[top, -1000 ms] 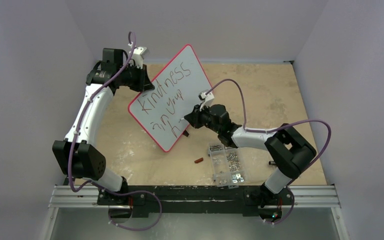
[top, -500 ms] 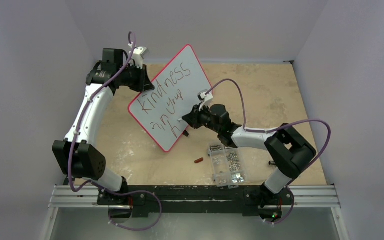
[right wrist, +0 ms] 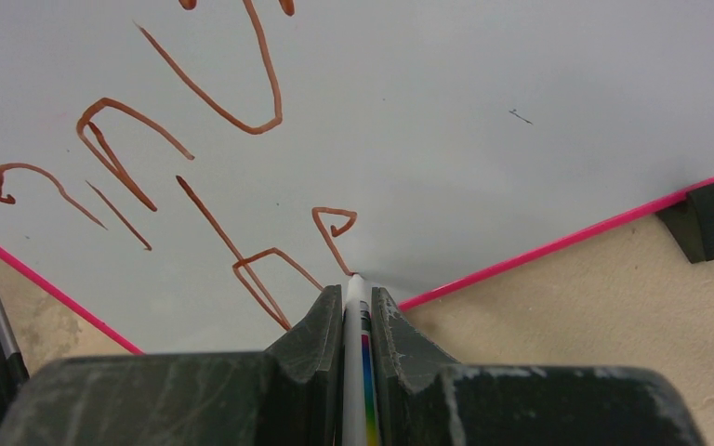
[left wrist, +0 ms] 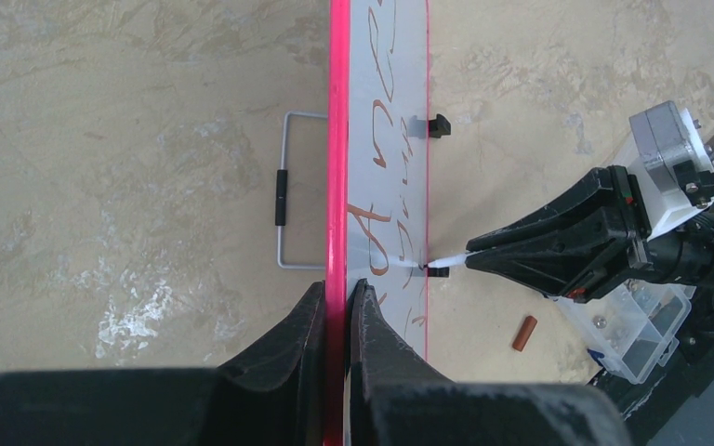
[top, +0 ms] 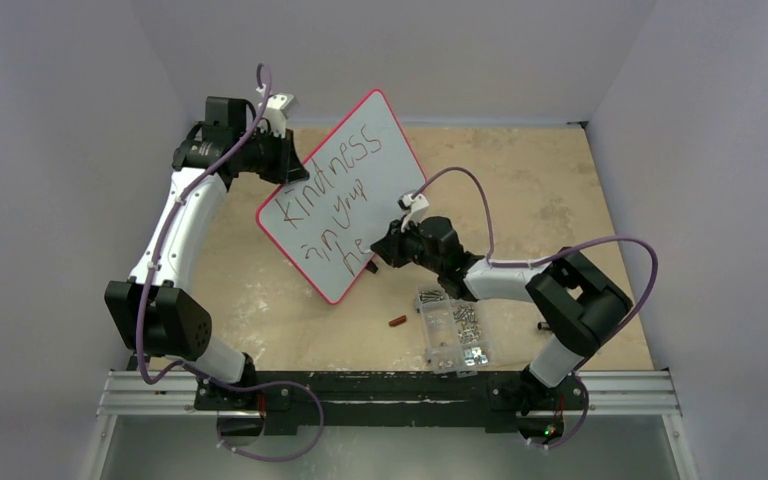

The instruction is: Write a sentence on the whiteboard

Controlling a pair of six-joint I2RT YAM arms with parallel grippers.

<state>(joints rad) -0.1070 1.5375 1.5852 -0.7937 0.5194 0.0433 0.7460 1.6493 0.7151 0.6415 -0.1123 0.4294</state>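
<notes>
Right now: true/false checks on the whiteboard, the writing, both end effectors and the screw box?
1. The left end effector clamps the red-pink rim of the large flat white whiteboard. True.
2. The whiteboard lies flat. False: it stands tilted up on edge.
3. The right end effector is shut on a thin white marker with its tip on the board. True.
4. The dark handwritten sentence has a finished third line. False: only "he" is there.
5. The clear compartmented screw box sits left of the whiteboard. False: it lies to its right, on the near side.
</notes>
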